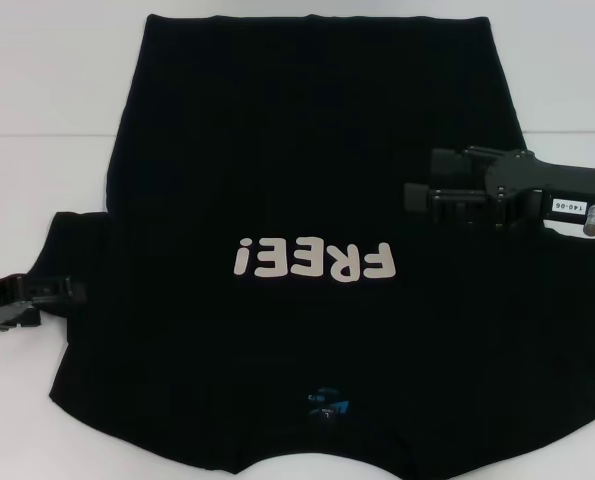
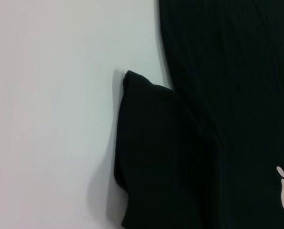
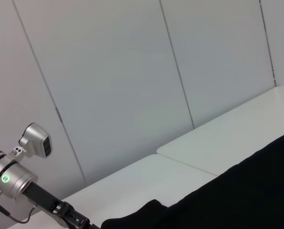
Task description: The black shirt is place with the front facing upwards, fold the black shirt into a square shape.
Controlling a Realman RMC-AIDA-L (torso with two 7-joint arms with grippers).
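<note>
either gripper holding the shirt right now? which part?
Cannot be told. The left gripper sits at the left sleeve edge of the black shirt; the right gripper is above its right side. No grasp shows.

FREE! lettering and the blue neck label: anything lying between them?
Nothing: the head view shows only plain cloth of the black shirt between the FREE! lettering and the blue neck label.

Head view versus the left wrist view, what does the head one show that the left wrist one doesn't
Only the head view shows the whole FREE! lettering, the blue neck label, the right gripper over the shirt's right side, and the left gripper at the left sleeve. Only the left wrist view shows that left sleeve close up, its edge against the table. Both show the black shirt lying on the white table.
</note>
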